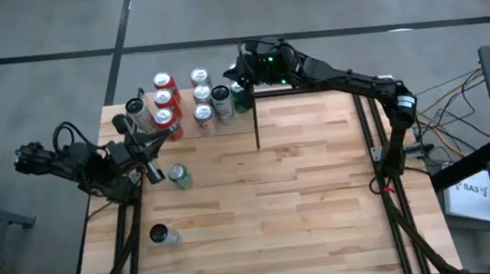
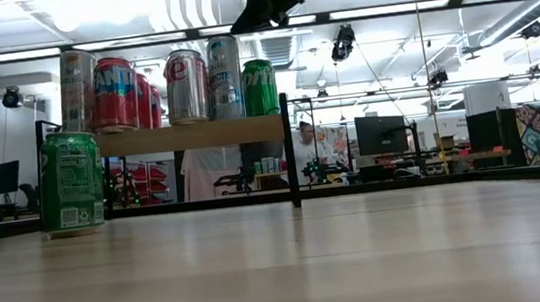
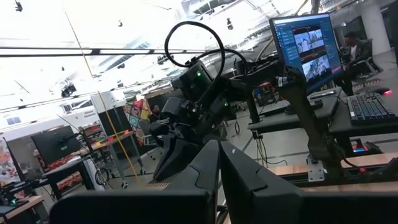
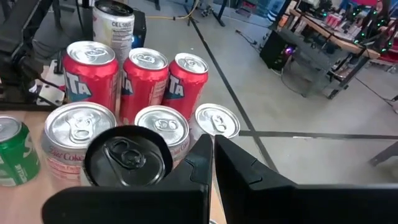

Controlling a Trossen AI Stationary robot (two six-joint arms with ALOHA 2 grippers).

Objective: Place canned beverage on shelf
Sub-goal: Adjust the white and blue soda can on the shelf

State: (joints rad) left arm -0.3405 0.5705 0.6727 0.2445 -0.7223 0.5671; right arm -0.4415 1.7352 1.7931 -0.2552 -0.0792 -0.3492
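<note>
The shelf [image 2: 188, 136] stands at the table's far left and carries several upright cans: three red ones [image 4: 140, 78], silver ones [image 4: 78, 127], a black-topped one [image 4: 127, 155], a green one [image 2: 259, 87] and a tall white one [image 4: 114, 23]. My right gripper [image 4: 211, 158] hangs shut and holding nothing above the shelf's right end [image 1: 236, 69], clear of the can tops. A green can [image 1: 179, 176] stands on its base on the tabletop near the shelf's front. My left gripper [image 3: 217, 168] waits shut at the table's left [image 1: 156, 144], raised above the table.
Another can [image 1: 162, 235] with a dark top stands on the tabletop near the left front. A thin black post [image 1: 254, 122] rises at the shelf's right end. The table's middle and right are bare wood [image 1: 324, 192]. Desks, monitors and people show beyond the table.
</note>
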